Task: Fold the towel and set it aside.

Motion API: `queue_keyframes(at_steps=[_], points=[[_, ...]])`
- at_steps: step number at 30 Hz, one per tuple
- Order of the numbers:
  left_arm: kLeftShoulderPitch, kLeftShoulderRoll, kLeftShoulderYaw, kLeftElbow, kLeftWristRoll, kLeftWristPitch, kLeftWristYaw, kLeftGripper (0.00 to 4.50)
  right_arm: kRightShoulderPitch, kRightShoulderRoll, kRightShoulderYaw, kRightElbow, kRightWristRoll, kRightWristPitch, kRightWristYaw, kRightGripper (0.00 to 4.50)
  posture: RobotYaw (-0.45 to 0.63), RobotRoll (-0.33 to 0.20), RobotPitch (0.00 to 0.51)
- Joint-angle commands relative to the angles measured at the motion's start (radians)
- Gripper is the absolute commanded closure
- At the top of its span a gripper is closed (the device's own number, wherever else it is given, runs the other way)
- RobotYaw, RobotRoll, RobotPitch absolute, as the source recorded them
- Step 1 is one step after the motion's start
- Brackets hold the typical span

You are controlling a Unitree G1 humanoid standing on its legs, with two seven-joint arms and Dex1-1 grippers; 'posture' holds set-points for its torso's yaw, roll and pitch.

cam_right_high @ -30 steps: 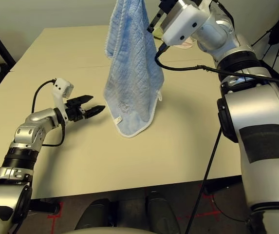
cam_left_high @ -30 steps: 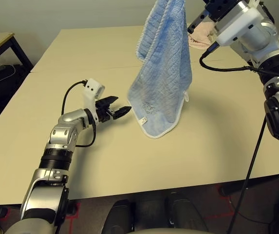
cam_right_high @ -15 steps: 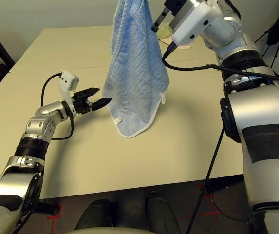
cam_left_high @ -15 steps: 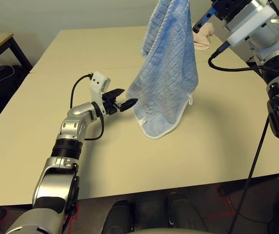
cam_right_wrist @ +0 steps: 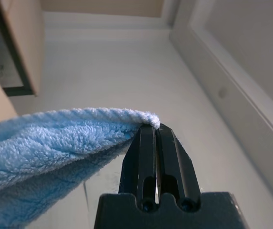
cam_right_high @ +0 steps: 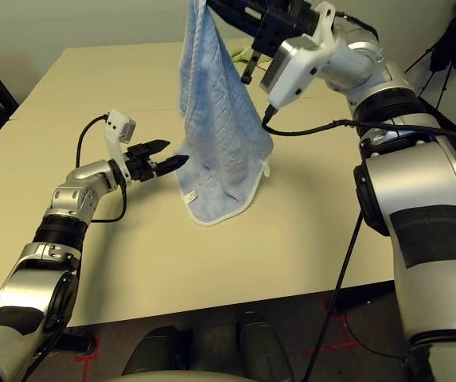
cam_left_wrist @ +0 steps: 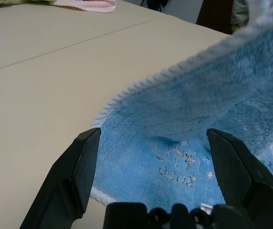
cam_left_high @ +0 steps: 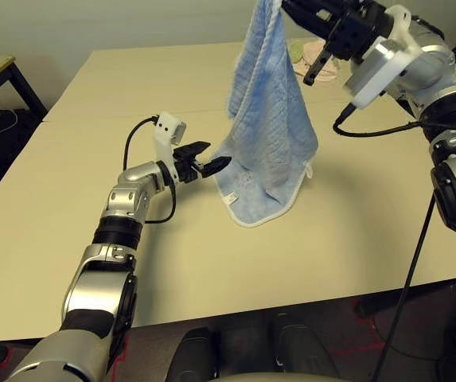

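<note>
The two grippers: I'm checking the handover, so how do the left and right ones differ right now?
The left gripper is open, while the right gripper is shut on the towel. The left one sits low near the table, its tips at the towel's hanging lower corner; the right one is raised high, pinching the towel's top edge. Both have two black fingers.

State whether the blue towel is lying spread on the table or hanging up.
Hanging. The right gripper, shut on the towel at a top corner, holds it high; only its lowest edge reaches the table.
</note>
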Motion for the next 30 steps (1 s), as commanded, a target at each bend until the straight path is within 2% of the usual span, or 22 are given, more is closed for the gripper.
queue_keyframes(at_steps=[1,10,12,15,21,30], points=[[-0.006,0.005,-0.005,0.010,0.015,-0.005,-0.012,0.00,-0.056,-0.053,-0.019,-0.042,-0.059,-0.012,-0.032,4.46,0.01,0.000,0.009],[0.025,0.027,0.000,-0.006,0.012,0.006,-0.019,0.00,-0.100,-0.044,-0.030,-0.060,-0.116,-0.037,-0.120,4.46,0.01,0.000,0.008],[0.034,0.032,0.002,-0.015,0.011,0.009,-0.020,0.00,-0.118,-0.040,-0.036,-0.050,-0.100,-0.033,-0.128,4.46,0.02,0.000,0.009],[0.045,0.044,0.002,-0.026,0.007,0.017,-0.024,0.00,-0.147,-0.006,-0.074,-0.012,0.038,-0.002,-0.080,4.46,0.02,0.000,0.009],[0.048,0.054,0.003,-0.031,0.007,0.024,-0.022,0.00,-0.147,-0.009,-0.077,-0.008,0.116,0.002,0.006,4.46,0.03,0.000,0.010],[0.038,0.057,0.007,-0.013,0.010,0.020,-0.019,0.00,-0.128,-0.032,-0.075,-0.002,0.093,0.045,0.017,4.46,0.03,0.000,0.002]])
